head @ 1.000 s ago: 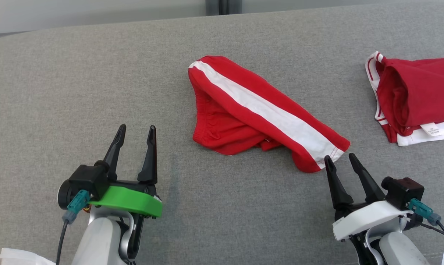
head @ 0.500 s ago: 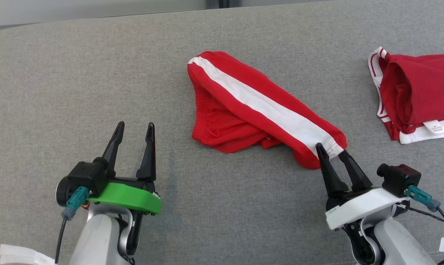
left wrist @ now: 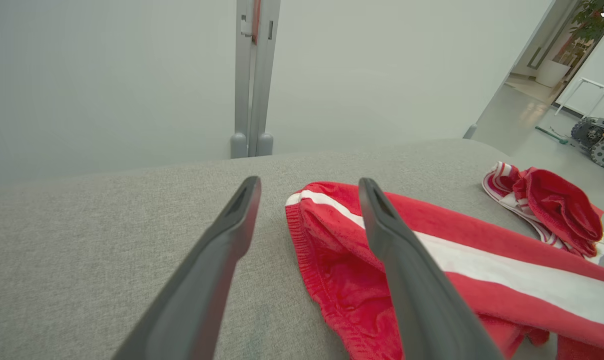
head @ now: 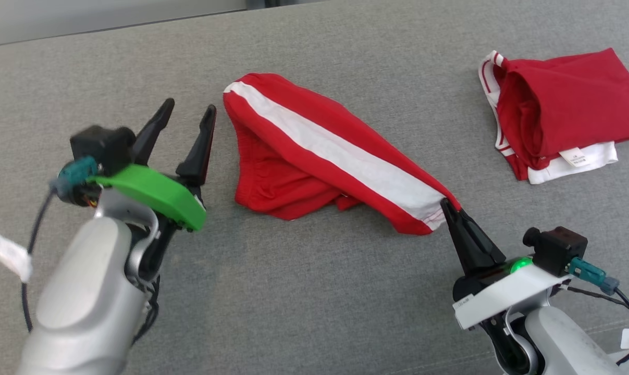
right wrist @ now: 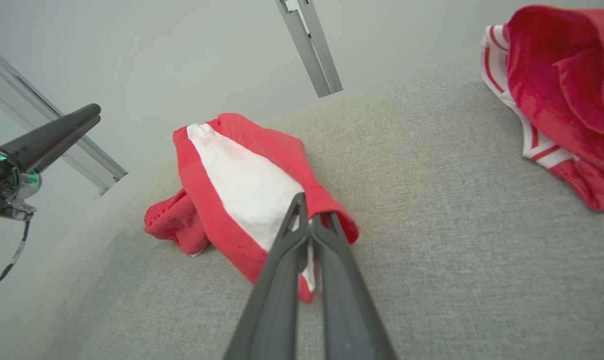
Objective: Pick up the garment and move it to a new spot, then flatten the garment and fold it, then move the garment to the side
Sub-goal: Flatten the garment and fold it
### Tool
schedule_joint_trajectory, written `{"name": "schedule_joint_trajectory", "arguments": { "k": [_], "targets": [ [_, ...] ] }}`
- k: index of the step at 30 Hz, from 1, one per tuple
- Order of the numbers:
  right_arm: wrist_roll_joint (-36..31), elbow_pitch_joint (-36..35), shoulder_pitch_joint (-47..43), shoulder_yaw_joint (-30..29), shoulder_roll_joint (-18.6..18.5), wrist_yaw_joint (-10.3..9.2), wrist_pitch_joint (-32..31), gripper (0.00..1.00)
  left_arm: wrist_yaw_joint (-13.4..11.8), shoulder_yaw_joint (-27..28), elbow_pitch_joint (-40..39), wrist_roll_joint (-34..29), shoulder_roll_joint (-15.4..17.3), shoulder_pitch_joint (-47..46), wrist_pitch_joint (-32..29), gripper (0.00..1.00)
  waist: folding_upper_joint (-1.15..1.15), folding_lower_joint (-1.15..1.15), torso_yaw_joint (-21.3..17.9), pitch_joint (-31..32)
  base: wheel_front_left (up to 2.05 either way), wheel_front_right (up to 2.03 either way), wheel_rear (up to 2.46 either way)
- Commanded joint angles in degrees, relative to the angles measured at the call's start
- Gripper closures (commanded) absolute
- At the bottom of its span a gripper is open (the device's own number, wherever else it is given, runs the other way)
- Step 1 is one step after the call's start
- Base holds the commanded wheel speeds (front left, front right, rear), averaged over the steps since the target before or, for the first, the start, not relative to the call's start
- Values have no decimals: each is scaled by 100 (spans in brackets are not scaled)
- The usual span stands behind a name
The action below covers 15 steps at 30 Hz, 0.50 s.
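Garment [head: 314, 148]: red, white stripe, rumpled | right tool [head: 446, 204] clamped on its corner | left tool [head: 189, 105] wide

a: home or workplace?
b: workplace, likely a robotics lab or office. pale partition [left wrist: 106, 75] on a metal post [left wrist: 251, 75], grey padded bench [head: 314, 312], wheeled robot [left wrist: 601, 147] parked on bare floor [left wrist: 522, 117] beyond.

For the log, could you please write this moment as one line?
right gripper: clamped on red shorts | left gripper: open | phase: pickup
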State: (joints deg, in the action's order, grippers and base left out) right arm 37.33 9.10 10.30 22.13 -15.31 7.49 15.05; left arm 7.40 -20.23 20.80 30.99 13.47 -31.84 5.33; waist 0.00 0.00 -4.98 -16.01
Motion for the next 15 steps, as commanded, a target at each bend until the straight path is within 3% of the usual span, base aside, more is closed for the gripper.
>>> {"name": "schedule_joint_trajectory", "arguments": {
  "k": [1,8,11,15],
  "targets": [
    [39,-15,147,54,-28,0,16,100,15,-111,43,313,235,-267,-328,0,0,0,-176,-90,0,0,0],
    [31,67,670,456,-123,0,16,100,15,-379,477,2315,807,-1508,-2670,0,0,0,-465,-313,0,0,0],
    [70,98,885,608,-138,0,16,100,11,-345,836,2723,862,-1915,-3431,0,0,0,-585,-403,0,0,0],
    [86,115,1107,733,-122,0,16,100,-8,-516,1241,2767,984,-2303,-4114,0,0,0,-723,-525,0,0,0]
  ]
}}
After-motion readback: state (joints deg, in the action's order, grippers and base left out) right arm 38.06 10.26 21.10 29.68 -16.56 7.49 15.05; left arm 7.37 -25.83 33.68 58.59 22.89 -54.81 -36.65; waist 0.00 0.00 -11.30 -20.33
